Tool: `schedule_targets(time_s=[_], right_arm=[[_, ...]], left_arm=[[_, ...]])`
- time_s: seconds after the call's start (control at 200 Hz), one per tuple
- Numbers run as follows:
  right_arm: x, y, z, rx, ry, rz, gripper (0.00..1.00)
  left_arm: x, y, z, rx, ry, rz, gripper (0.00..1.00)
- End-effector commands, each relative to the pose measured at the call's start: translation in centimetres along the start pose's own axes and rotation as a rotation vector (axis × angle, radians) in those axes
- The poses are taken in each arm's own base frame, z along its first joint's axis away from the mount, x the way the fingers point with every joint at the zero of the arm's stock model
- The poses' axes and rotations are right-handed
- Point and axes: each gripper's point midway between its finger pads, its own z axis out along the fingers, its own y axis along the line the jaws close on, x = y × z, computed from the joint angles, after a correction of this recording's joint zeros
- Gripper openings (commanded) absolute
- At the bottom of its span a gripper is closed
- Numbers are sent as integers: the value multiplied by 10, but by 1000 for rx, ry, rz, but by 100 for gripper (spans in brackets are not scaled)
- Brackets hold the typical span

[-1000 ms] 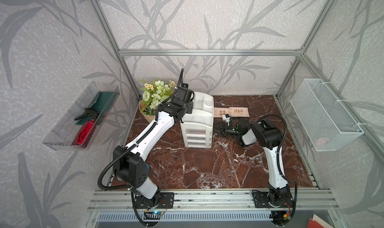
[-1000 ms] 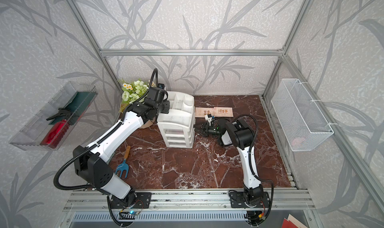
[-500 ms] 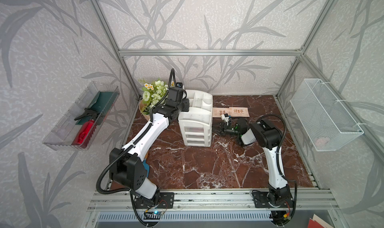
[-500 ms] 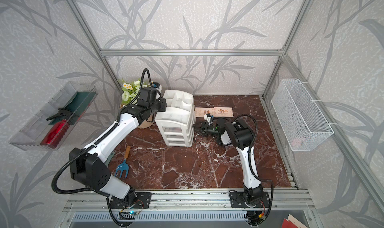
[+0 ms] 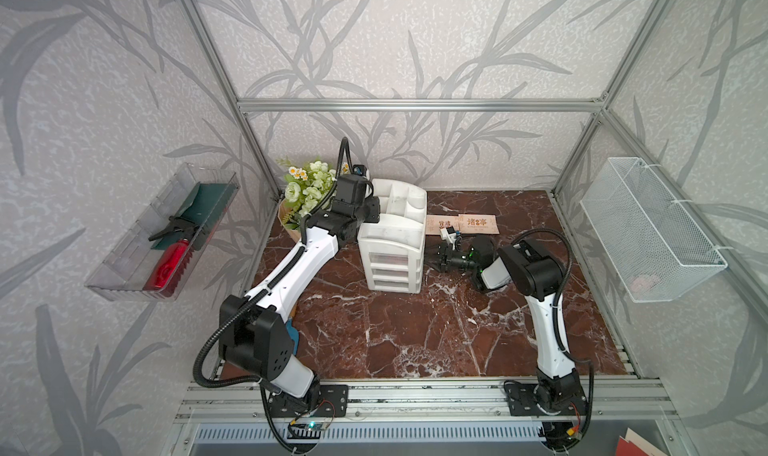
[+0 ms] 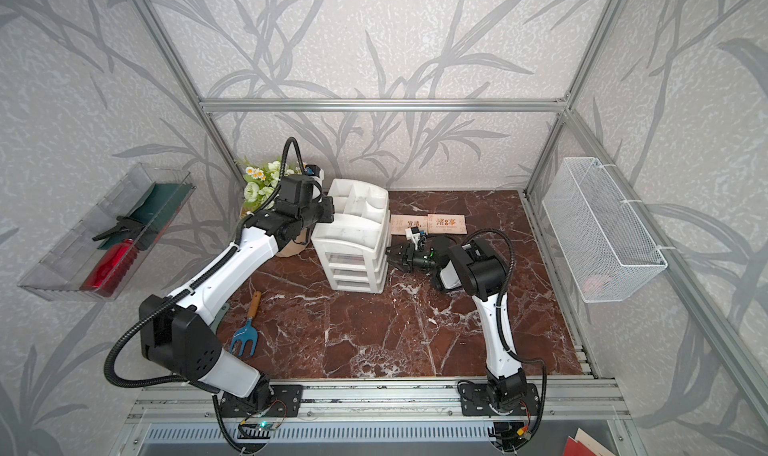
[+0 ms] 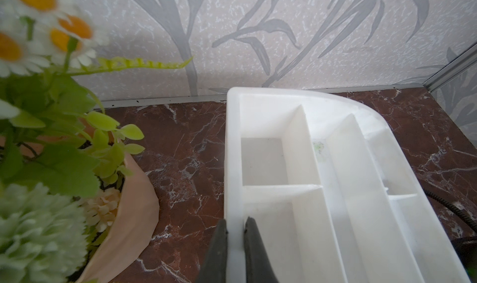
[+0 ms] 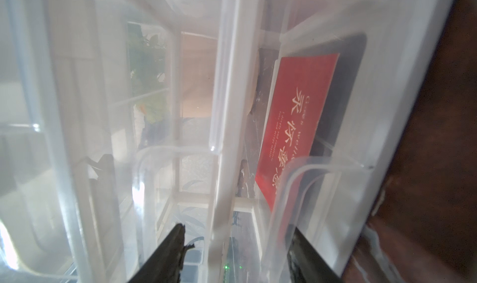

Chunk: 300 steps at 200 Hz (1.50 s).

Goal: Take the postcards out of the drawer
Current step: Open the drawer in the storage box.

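1 red postcard (image 8: 296, 119) is seen inside the see-through drawer (image 8: 387, 93), just ahead of the right fingers (image 8: 167, 253), held apart. 2 beige postcards (image 5: 478, 224) are laid on the counter (image 5: 415, 329) near them. The organiser (image 5: 392, 241) is clamped at its rim by the left fingers (image 7: 219, 250).

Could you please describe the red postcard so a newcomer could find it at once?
Find the white organiser on the marble table. The postcard lies inside a see-through drawer. Unlike the beige cards on the table, it is red with gold characters.

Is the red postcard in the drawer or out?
In: the red postcard lies inside the clear drawer, in the right wrist view.
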Motion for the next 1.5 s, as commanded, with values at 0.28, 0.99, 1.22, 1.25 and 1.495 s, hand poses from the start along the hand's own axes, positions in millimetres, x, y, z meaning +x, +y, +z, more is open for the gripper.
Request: schedule_targets(time_s=[0.28, 0.99, 1.22, 1.25, 1.495], right_arm=[[-5, 46, 1, -64, -1, -96, 56], [-5, 61, -11, -70, -16, -122, 55], [-7, 61, -16, -67, -27, -124, 55], [-8, 62, -17, -67, -28, -124, 55], [-10, 65, -28, -63, -43, -136, 55]], left_arm=[[201, 51, 23, -167, 678, 113, 0], [202, 52, 23, -176, 680, 119, 0], [202, 53, 23, -179, 682, 123, 0], [203, 53, 23, -179, 684, 123, 0], [204, 54, 23, -181, 687, 126, 0]])
